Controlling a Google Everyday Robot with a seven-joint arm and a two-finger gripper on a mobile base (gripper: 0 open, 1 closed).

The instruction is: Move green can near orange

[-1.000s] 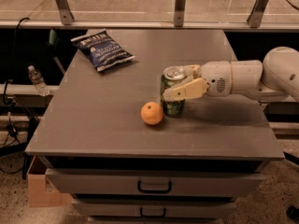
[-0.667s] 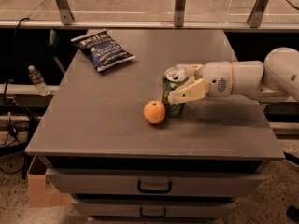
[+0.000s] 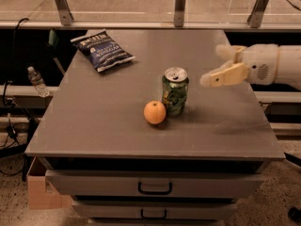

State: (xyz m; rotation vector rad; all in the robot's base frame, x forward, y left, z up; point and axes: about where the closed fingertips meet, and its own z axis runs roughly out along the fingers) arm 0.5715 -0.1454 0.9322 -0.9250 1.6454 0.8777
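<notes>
The green can (image 3: 175,92) stands upright on the grey table (image 3: 117,121), silver top with pull tab showing. The orange (image 3: 154,112) sits just left and in front of the can, almost touching it. My gripper (image 3: 214,66) hangs in the air to the right of the can, a little above its top and apart from it. Its pale fingers (image 3: 226,74) are spread open and hold nothing.
A dark blue chip bag (image 3: 102,49) lies at the table's back left. A water bottle (image 3: 36,81) stands on a ledge to the left. Drawers with handles (image 3: 154,188) sit under the table. A rail with metal posts (image 3: 179,5) runs behind.
My gripper was open at the green can beside the orange. It has drawn back to the right and up. The can stands on its own.
</notes>
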